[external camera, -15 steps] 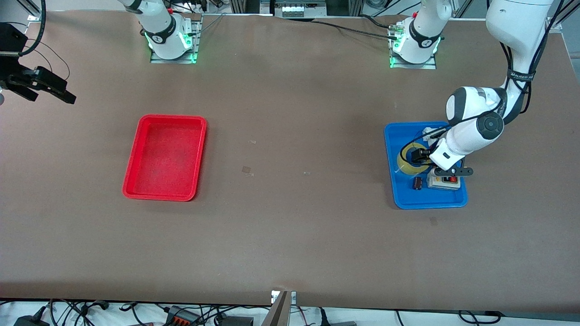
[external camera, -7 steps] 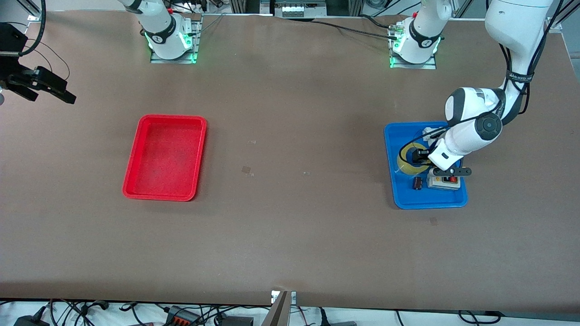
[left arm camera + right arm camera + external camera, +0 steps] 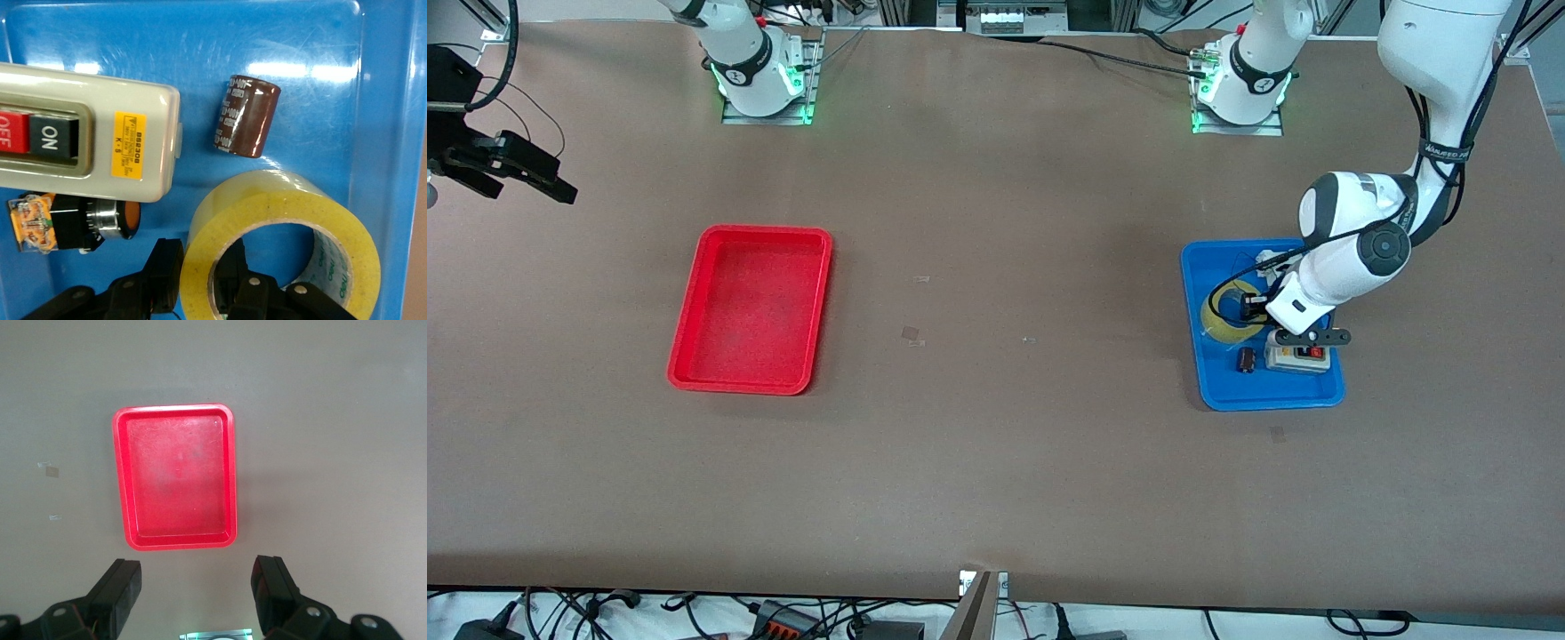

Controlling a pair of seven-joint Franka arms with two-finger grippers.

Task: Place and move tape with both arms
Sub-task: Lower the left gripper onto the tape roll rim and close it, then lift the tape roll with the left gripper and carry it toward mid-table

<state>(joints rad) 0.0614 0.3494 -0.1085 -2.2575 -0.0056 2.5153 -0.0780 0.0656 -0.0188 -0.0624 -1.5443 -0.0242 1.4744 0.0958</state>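
Left end effector: down in the blue tray, its jaws pinched on the wall of the tape roll, one finger in the hollow core and one against the outer face. You had a grip on one side of the ring only.

Tape roll: a yellowish translucent ring, lying in the blue tray toward the left arm's end of the bench, with its rim tilted toward the wrist camera. It was not yet clear of the tray.

Neighbours in the tray: a brown capacitor just beside the roll; a grey ON/OFF switch box beside that; a small black push button with an orange tag near the outer finger.

Right end effector: waiting high over the right arm's end of the bench, jaws spread wide and holding nothing, with the red tray under its camera.

Risks for you to weigh:
- Because the pinch sat off-centre, the roll might swing or rotate between the fingers on the lift.
- The smooth tape face might let it slip out.
- A swinging roll might knock the capacitor or snag the push button.
- A tilted roll might land on edge and roll away when set down.
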